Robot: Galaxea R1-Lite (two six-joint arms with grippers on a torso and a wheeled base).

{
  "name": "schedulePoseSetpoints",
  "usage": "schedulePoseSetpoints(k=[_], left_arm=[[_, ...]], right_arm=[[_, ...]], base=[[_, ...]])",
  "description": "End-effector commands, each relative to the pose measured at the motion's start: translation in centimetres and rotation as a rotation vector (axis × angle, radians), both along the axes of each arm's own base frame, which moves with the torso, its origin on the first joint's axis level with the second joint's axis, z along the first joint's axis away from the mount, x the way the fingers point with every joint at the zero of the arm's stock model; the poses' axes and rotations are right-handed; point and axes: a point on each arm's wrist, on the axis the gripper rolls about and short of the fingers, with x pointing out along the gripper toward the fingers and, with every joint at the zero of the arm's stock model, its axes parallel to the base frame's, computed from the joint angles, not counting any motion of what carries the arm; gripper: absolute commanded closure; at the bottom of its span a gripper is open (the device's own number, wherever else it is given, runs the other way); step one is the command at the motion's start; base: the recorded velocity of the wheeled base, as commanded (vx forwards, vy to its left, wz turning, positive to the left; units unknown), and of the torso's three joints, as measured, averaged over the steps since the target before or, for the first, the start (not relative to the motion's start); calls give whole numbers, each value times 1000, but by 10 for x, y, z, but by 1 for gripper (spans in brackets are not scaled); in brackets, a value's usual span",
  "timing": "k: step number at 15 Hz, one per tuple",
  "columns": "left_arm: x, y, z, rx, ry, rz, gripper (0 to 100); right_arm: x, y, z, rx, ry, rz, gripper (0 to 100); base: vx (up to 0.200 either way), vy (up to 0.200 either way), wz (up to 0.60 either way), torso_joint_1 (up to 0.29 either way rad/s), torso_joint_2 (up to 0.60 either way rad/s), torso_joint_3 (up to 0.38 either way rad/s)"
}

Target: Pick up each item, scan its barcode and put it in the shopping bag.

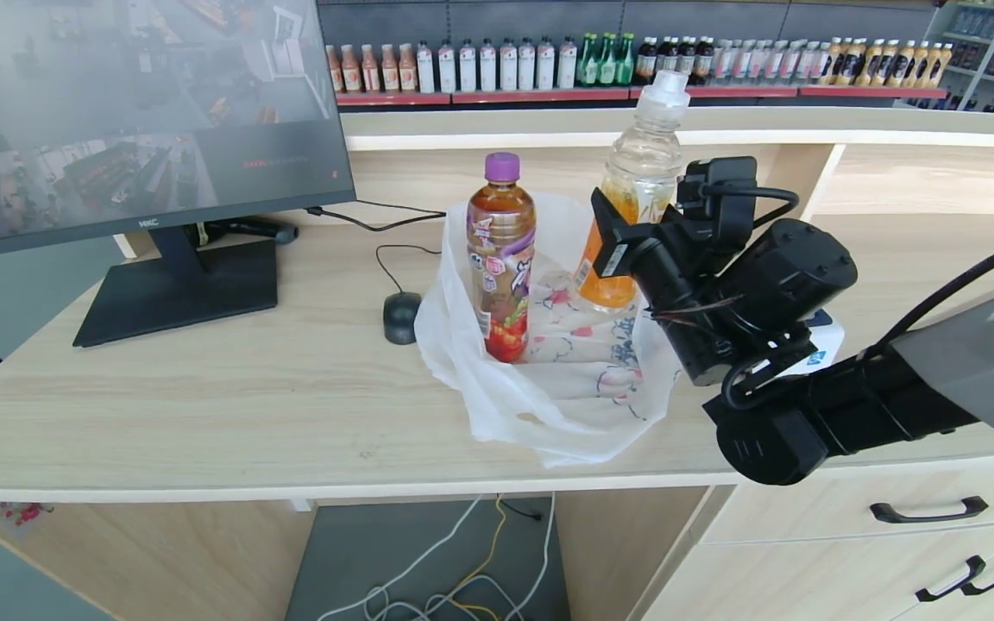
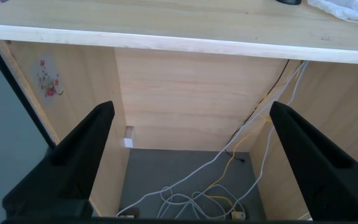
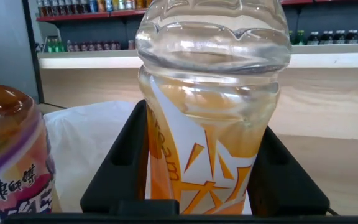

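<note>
A clear bottle of orange drink with a white cap stands upright in my right gripper, which is shut on its lower half. Its base is at the back right of the white shopping bag spread on the counter. Whether it rests on the bag I cannot tell. A purple-capped tea bottle stands upright in the bag's left side. The right wrist view shows the orange bottle between the fingers, with the tea bottle beside it. My left gripper hangs open above and out past the counter's front edge.
A monitor on its stand fills the counter's left, with a black mouse and cable just left of the bag. A white and blue box lies behind my right arm. Drawers sit lower right. Loose cables lie under the counter.
</note>
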Motion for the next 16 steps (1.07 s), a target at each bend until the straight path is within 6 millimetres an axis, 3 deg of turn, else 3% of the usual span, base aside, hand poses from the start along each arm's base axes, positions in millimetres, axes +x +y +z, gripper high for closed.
schedulePoseSetpoints(k=[1,5,16], left_arm=[[0,0,0,1,-1,2,0],[0,0,0,-1,-1,2,0],[0,0,0,1,-1,2,0]], right_arm=[[3,3,-6,-9,11,2,100],[8,6,-18,-95,6,29,100],[15,11,-35,-114,41,34,100]], base=[[0,0,0,0,0,0],[0,0,0,0,0,0],[0,0,0,0,0,0]])
